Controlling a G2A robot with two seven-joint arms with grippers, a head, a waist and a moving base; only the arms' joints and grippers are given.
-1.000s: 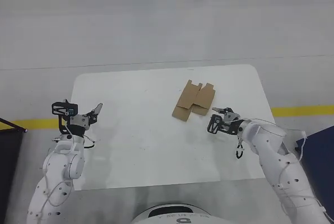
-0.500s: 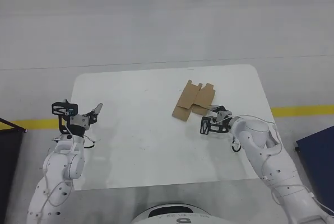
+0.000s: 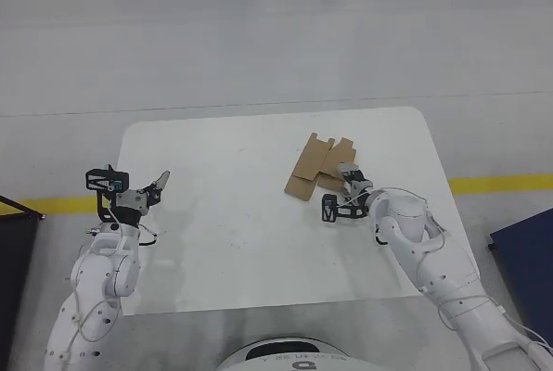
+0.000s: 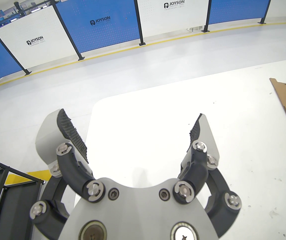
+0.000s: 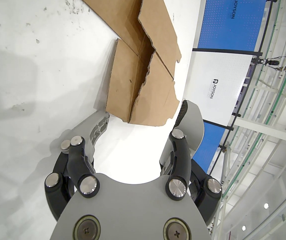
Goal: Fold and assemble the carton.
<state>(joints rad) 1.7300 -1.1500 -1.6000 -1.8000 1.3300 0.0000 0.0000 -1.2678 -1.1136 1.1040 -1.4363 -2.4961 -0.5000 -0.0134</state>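
**Status.** The carton (image 3: 319, 167) lay flat and unfolded on the table (image 3: 221, 260), at about 1 o'clock from the table centre in the top view. No panel had been raised and no flap tucked. All folding and assembly was judged outstanding, and only the approach to the blank was under way.

**Right arm.** The right gripper (image 5: 145, 113) sat at about 5 o'clock of the carton, fingers spread wide and gripping nothing. The right wrist view showed the nearest flap edge lying between the spread fingers, one finger low against the table. Contact with the cardboard could not be confirmed from this angle.

**Left arm.** The left gripper (image 4: 131, 114) was stationed near the table's 9 o'clock edge, well apart from the carton, its fingers open and empty.

**Remaining.** Grip the flap, erect the walls, and close the flaps.
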